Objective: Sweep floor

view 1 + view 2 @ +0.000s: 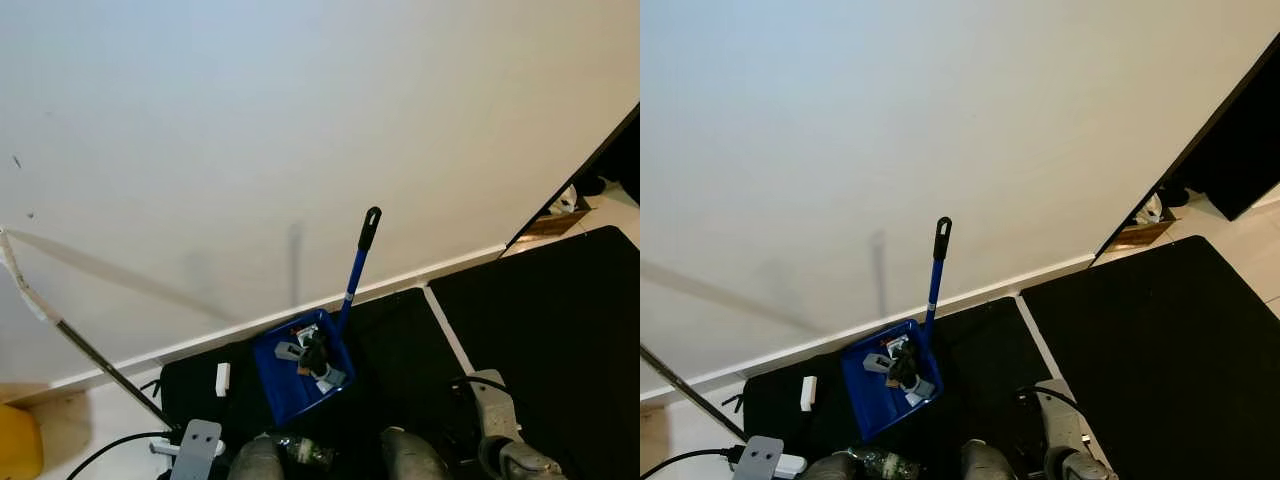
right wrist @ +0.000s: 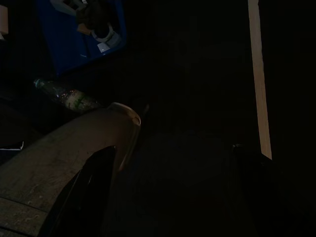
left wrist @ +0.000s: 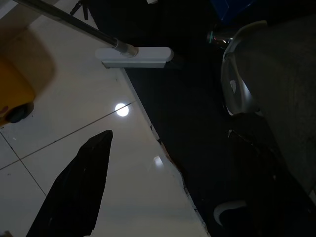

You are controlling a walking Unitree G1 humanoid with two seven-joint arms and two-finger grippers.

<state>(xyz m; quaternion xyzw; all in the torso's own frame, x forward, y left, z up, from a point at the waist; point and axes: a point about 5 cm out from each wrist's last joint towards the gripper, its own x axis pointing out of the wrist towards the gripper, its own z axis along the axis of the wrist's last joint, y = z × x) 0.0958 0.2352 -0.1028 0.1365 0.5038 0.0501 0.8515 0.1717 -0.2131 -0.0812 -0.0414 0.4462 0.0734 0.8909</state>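
A blue dustpan [image 1: 298,372] with a long blue handle [image 1: 355,270] stands on a black mat [image 1: 400,340] by the wall, holding several bits of rubbish. A thin broom pole [image 1: 90,355] slants down from the left to a white sweeper head [image 3: 134,57] across the mat's edge. A clear plastic bottle [image 1: 300,452] lies on the mat just before my feet. My left gripper [image 3: 168,148] hangs open over the mat's edge, holding nothing. My right gripper [image 2: 173,148] hangs open over the dark mat, with the dustpan [image 2: 79,34] farther off.
A plain wall [image 1: 300,120] closes the space ahead. A second black mat [image 1: 550,320] lies to the right, with dark furniture [image 1: 1240,150] beyond. A yellow object [image 1: 18,445] sits at the far left. A small white piece [image 1: 222,378] lies on the mat beside the dustpan.
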